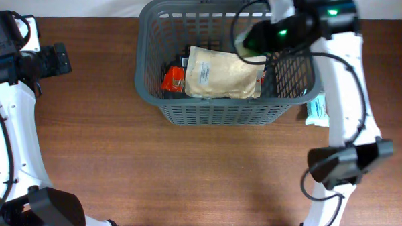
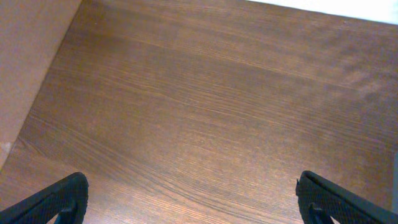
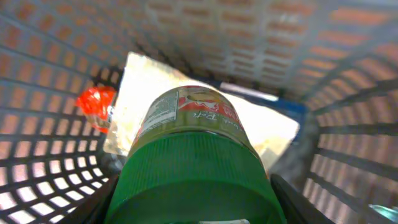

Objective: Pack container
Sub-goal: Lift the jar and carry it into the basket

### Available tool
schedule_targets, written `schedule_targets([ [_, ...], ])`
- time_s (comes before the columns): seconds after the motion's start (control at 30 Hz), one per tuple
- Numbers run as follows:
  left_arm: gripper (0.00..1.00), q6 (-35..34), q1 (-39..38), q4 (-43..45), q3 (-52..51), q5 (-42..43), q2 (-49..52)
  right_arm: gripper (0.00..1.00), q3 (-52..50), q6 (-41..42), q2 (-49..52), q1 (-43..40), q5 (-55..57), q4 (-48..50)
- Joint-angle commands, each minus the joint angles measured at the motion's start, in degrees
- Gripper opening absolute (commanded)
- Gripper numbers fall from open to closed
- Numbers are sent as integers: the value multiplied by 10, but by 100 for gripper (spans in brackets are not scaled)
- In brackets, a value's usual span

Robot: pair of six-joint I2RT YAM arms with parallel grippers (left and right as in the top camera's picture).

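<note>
Right gripper held a green-lidded jar inside the container; left gripper stood open, off to the side.

The right gripper (image 3: 196,205) was clamped on a jar (image 3: 189,124) with a green lid, one finger (image 3: 102,205) on either side of the lid. The container (image 1: 214,112), a dark grey lattice basket, surrounded this gripper, its slotted walls rising on every side of the jar. Beneath and beyond the jar, on the basket floor, lay a beige pouch (image 1: 222,73), with an orange-red packet (image 1: 172,78) at the pouch's far edge from the gripper. Outside the basket wall nearest the right arm, a pale teal packet (image 1: 317,110) lay on the table (image 1: 186,166). The left gripper (image 2: 193,205) had its jaws spread wide with only bare wood between them, well apart from the basket, which sat off to its right.
</note>
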Motion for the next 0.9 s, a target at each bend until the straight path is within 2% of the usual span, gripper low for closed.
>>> schedule_targets([
  [0.0,99,-8,3,-1,-4,7,2,7,5,5,14,23,21,0],
  [0.07,99,-8,3,-1,-4,7,2,12,5,5,28,32,34,-3],
  [0.33,99,-8,3,-1,-4,7,2,12,5,5,40,68,68,-32],
  [0.43,99,-7,3,-1,-4,7,2,22,4,5,40,76,90,-30],
  [0.87,99,-8,3,-1,-4,7,2,15,-14,2,42,78,80,-109],
])
